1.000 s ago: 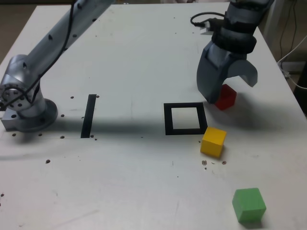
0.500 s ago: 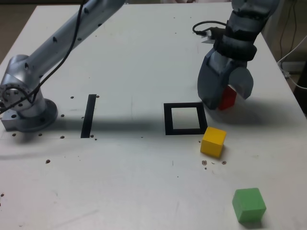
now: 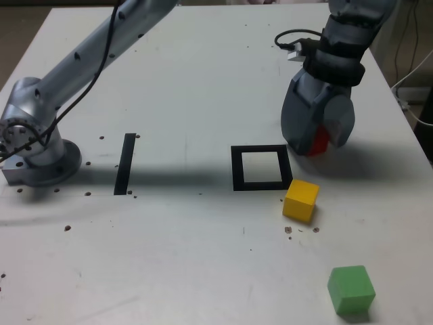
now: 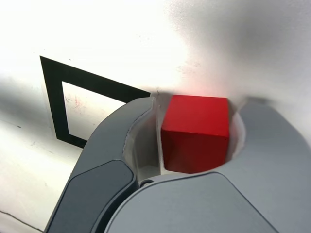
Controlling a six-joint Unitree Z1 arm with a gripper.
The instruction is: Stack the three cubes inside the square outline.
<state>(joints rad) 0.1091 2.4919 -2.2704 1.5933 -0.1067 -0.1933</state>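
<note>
The red cube [image 3: 320, 141] rests on the white table just past the far right corner of the square outline [image 3: 237, 168] in the exterior view. My gripper [image 3: 315, 147] is lowered over it and shut on the red cube [image 4: 195, 133], which fills the gap between both grey jaws in the wrist view. The square outline [image 4: 51, 97] lies empty close beside the gripper [image 4: 199, 104]. Near the outline's front right corner stands the yellow cube [image 3: 301, 200]. The green cube [image 3: 351, 289] sits alone towards the front right.
A straight black tape strip [image 3: 125, 162] lies left of the outline. The arm's base [image 3: 37, 152] is bolted at the exterior view's left. A black cable [image 3: 291, 39] loops behind the wrist. The table's right edge [image 3: 414, 128] runs close by.
The jaws have closed from wide open around the red cube until they grip its sides. The cube has stayed on the table; the other cubes have not moved.
</note>
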